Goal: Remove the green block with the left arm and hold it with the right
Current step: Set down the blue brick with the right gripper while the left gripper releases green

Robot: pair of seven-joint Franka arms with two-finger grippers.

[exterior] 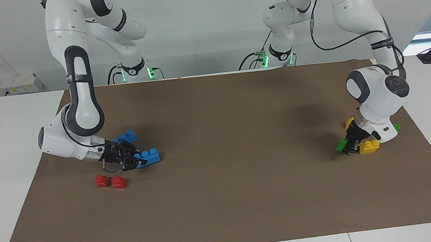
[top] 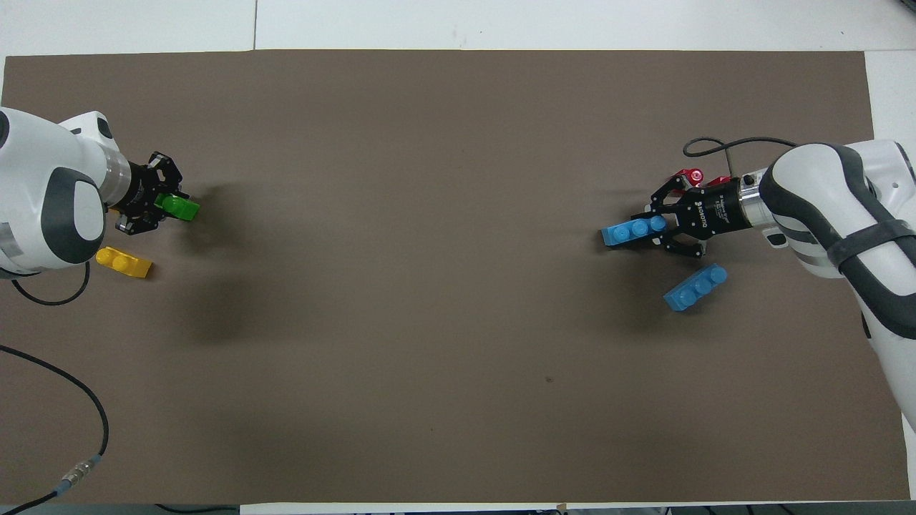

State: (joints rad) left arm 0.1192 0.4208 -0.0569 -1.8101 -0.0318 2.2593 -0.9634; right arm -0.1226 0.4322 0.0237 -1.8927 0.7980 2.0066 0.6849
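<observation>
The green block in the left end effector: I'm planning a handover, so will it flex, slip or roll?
The green block looks like moulded plastic, so probably rigid. Its glossy faces could slip, and the left end effector grips only one end. Flat sides suggest it won't roll if dropped.

Your left gripper (exterior: pixel 350 148) is low, clamped on the green block (exterior: pixel 341 145); your right gripper (exterior: pixel 135 162) grips a blue brick (exterior: pixel 148 157).

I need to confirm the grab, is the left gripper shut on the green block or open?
Shut on it: the left gripper has its fingers closed around the green block.
</observation>
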